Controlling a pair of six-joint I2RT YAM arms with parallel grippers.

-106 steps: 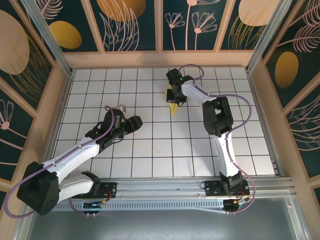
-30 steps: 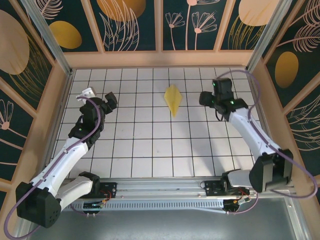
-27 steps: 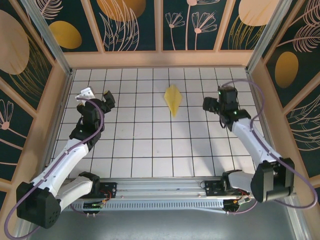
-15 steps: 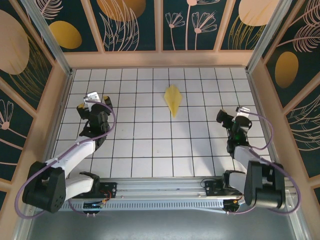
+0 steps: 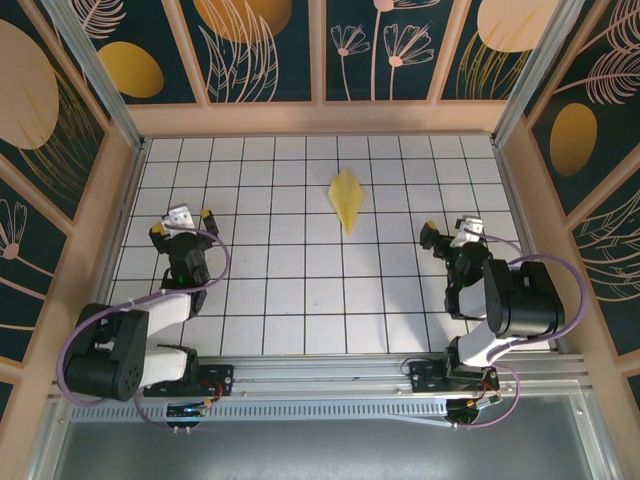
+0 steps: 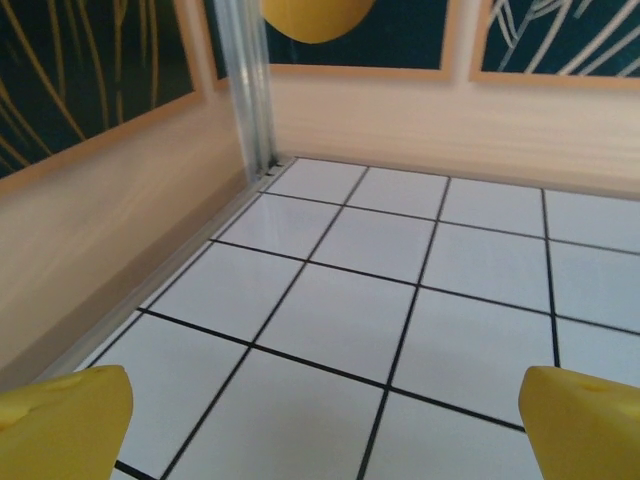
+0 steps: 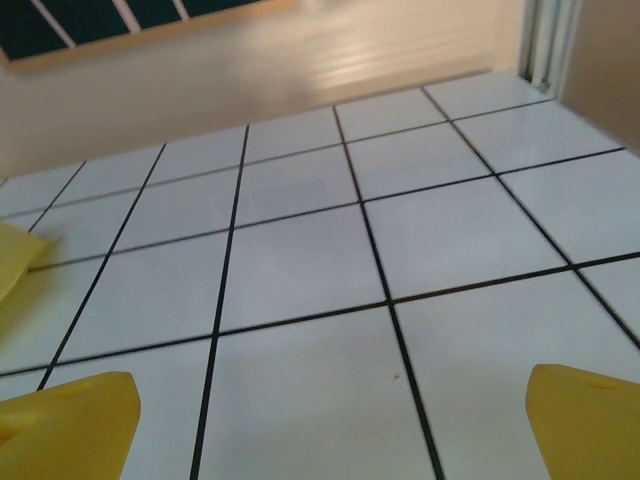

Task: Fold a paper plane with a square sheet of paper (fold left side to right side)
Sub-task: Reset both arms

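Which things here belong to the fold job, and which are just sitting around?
Job:
- paper plane, folded, lying flat on the far-centre tiles
- left gripper, open, holding nothing
- right gripper, open, holding nothing

Just there:
- white grid table
- patterned wall panels

We look out low over the white tiled table [image 6: 340, 320], its black grid lines running toward a corner. The left gripper [image 6: 322, 428] is spread wide, its two yellow fingertips [image 6: 70, 415] sitting at the bottom corners with bare tiles between them. A pale wooden wall [image 6: 110, 230] runs along the left and another [image 6: 450, 115] across the back. A metal post [image 6: 245, 80] stands where they meet. Above sit dark panels [image 6: 90, 60] with pale line drawings and a golden oval [image 6: 310, 15].
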